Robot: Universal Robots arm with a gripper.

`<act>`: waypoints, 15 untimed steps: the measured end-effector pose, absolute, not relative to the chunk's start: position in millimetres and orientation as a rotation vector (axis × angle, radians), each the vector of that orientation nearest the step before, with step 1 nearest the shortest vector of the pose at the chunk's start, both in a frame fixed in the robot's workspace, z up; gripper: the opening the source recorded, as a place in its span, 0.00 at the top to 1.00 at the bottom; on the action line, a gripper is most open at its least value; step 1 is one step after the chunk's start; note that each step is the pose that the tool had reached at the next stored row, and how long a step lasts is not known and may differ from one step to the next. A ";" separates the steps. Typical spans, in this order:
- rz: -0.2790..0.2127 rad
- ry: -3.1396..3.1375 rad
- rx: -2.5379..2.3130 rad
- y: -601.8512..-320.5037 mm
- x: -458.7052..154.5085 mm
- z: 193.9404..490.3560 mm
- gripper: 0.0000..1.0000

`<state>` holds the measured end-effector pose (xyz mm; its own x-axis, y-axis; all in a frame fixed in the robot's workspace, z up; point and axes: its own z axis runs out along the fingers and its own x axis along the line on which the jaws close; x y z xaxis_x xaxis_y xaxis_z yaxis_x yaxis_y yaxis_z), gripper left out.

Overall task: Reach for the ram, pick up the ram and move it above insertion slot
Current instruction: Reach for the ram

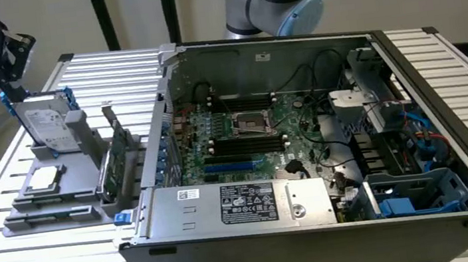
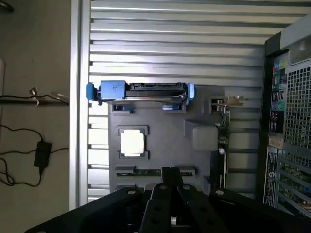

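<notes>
The ram (image 2: 146,172) is a thin green stick standing on edge in a slot of the grey holder (image 2: 165,141), beside the square silver chip (image 2: 132,143). In the wrist view my gripper (image 2: 170,171) has its two dark fingers pressed together, shut on nothing, and their tips overlap the middle of the ram. In the exterior view the gripper (image 1: 6,82) hangs high over the front part of the holder (image 1: 70,178). The black memory slots (image 1: 245,145) lie on the motherboard inside the open computer case (image 1: 229,235).
A silver hard drive (image 2: 143,93) in a blue caddy stands at the holder's end. A green expansion card (image 1: 115,160) with a metal bracket stands at the holder's side next to the case. The ribbed metal table (image 1: 44,261) extends around both. Cables lie on the floor (image 2: 34,155).
</notes>
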<state>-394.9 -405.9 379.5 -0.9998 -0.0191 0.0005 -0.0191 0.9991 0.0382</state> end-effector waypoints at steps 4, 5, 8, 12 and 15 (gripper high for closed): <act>-0.061 -3.140 0.030 -411.1 -394.9 379.5 0.89; -0.060 -3.140 0.030 -414.7 -394.9 379.5 0.89; -0.060 -3.140 0.030 -426.7 -395.0 379.5 0.89; -0.060 -3.140 0.031 -442.1 -395.0 379.4 0.89; -0.059 -3.140 0.032 -451.9 -394.9 379.3 0.89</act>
